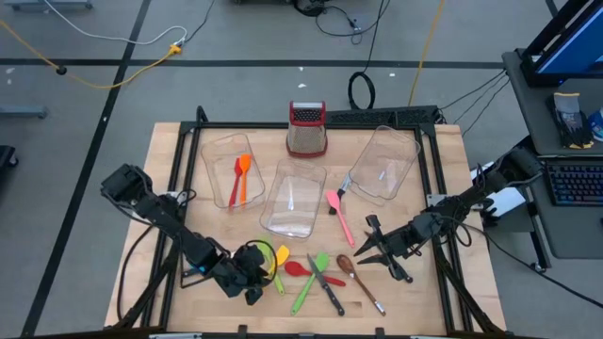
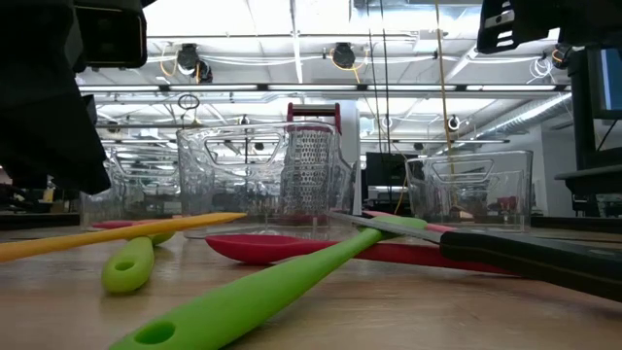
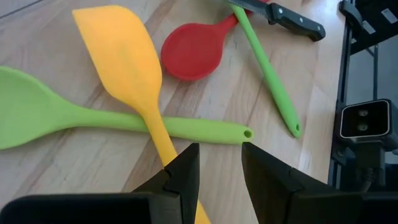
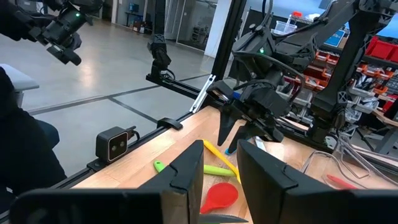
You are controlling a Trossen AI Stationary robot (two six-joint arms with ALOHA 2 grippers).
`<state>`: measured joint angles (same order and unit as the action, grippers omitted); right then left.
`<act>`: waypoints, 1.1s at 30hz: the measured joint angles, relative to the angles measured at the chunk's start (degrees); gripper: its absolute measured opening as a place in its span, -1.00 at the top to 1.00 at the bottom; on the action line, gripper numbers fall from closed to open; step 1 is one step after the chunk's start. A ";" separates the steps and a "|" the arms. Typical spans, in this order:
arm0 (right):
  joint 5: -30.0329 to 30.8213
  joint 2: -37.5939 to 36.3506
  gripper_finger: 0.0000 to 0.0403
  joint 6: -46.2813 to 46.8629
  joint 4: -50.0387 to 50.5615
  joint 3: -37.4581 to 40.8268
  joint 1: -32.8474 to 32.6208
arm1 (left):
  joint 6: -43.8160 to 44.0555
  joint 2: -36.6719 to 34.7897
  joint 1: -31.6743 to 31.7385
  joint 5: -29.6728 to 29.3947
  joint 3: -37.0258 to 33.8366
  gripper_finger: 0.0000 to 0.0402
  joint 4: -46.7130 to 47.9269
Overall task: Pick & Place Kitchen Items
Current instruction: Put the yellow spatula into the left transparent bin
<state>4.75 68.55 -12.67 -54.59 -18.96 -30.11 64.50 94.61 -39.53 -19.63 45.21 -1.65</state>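
The table (image 3: 74, 158) is pale wood with visible grain, matt. The yellow spatula (image 3: 127, 68), green spoon (image 3: 56, 115) and red spoon (image 3: 193, 53) look like smooth, soft-sheened silicone. The knife (image 3: 295, 22) has a glossy black handle. The bins (image 1: 294, 198) are clear, shiny plastic. The grater (image 2: 311, 175) is perforated bright metal with a red top. The left gripper (image 3: 221, 171) fingers look like matt black plastic
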 joint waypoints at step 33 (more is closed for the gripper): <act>-0.01 0.00 0.56 0.00 0.02 0.00 0.00 | 2.79 0.04 -2.14 -4.45 4.31 0.39 8.92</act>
<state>4.73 68.55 -12.67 -54.57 -18.96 -30.11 67.29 94.65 -41.67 -24.08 49.52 7.27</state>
